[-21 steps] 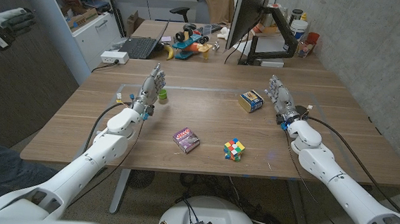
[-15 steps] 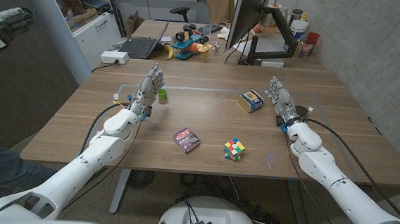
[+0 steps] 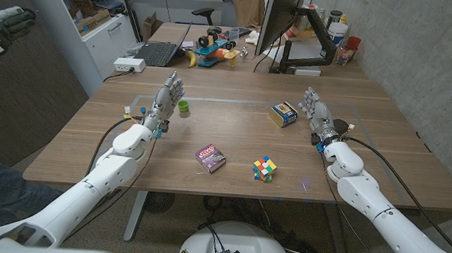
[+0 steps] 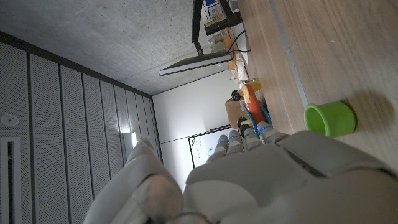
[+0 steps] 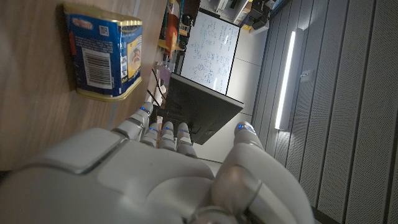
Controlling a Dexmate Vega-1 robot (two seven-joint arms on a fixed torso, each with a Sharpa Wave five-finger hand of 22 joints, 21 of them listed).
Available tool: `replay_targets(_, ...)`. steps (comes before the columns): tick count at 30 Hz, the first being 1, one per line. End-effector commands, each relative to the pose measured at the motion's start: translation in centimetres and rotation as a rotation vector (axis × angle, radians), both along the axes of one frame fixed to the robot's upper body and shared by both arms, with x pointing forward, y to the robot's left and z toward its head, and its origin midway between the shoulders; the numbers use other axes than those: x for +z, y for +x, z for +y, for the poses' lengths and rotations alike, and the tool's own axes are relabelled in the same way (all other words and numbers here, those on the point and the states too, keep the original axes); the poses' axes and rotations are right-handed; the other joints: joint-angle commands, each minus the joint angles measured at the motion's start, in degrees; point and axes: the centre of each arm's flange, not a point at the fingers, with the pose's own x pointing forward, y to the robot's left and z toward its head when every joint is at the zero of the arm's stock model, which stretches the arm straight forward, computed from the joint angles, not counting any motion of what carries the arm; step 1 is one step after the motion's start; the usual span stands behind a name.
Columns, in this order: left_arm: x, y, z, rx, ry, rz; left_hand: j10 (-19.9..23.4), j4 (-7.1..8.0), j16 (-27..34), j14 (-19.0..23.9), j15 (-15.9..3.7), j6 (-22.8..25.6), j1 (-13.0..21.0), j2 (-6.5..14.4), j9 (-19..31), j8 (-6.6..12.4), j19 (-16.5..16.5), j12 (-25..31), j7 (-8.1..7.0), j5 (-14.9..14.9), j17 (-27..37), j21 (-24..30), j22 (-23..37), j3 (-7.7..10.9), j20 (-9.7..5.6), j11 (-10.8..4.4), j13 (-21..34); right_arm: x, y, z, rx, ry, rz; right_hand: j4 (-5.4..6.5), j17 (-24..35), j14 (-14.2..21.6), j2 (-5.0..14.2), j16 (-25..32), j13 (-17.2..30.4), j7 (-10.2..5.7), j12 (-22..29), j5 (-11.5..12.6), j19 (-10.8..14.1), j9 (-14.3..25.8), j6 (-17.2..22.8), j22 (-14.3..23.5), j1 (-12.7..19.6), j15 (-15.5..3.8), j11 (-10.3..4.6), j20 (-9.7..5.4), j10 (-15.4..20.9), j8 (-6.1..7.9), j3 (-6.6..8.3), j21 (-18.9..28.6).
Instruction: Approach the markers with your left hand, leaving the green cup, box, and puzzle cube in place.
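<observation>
The markers (image 3: 210, 158), a small pack, lie flat near the desk's (image 3: 234, 127) front edge, with bare wood all round; the cube (image 3: 264, 168) sits near to their right. The cup (image 3: 183, 106) and box (image 3: 283, 114) stand farther back, well apart. Since the earlier frames the left robot hand (image 3: 165, 98) has drawn slightly left, away from the cup, fingers spread, empty. The right robot hand (image 3: 315, 111) stands beside the box, open, holding nothing.

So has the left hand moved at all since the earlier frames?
Yes, slightly. In the head view the left hand has drifted toward the table's left edge, away from the green cup, which it overlapped earlier. The cup stays put.
</observation>
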Motion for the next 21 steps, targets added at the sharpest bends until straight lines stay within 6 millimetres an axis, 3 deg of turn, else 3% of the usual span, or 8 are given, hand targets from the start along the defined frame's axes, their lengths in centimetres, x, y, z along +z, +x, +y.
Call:
replay_targets(1,0.8,-0.6,0.3,0.015,0.031,-0.017,-0.4,-0.16,0.3,-0.4,-0.06,0.2,0.5,0.0,0.2,0.28,-0.5,0.2,0.8,0.3,0.1,0.1,0.1,0.26,0.18,-0.1,0.1,0.2,-0.3,0.1,-0.012,0.001,-0.022,0.01,0.1,0.3,-0.01,0.2,0.2,0.17,0.2,0.3,0.4,0.3,0.2,0.2,0.4,-0.06,0.2,0.0,0.3,0.45,0.17,0.4)
replay_targets(21,0.5,-2.1,1.2,0.038,0.073,-0.033,-0.2,-0.35,0.4,-0.1,0.11,0.4,0.8,0.2,0.2,0.26,-0.6,0.2,0.89,0.2,0.1,-0.1,0.2,0.33,0.94,-0.03,0.1,0.2,-0.8,-0.3,-0.032,-0.009,-0.026,-0.03,0.1,0.4,0.18,0.1,0.2,-0.04,0.1,0.3,0.2,0.3,0.4,0.2,0.4,-0.01,0.09,0.19,0.3,0.43,0.05,0.3)
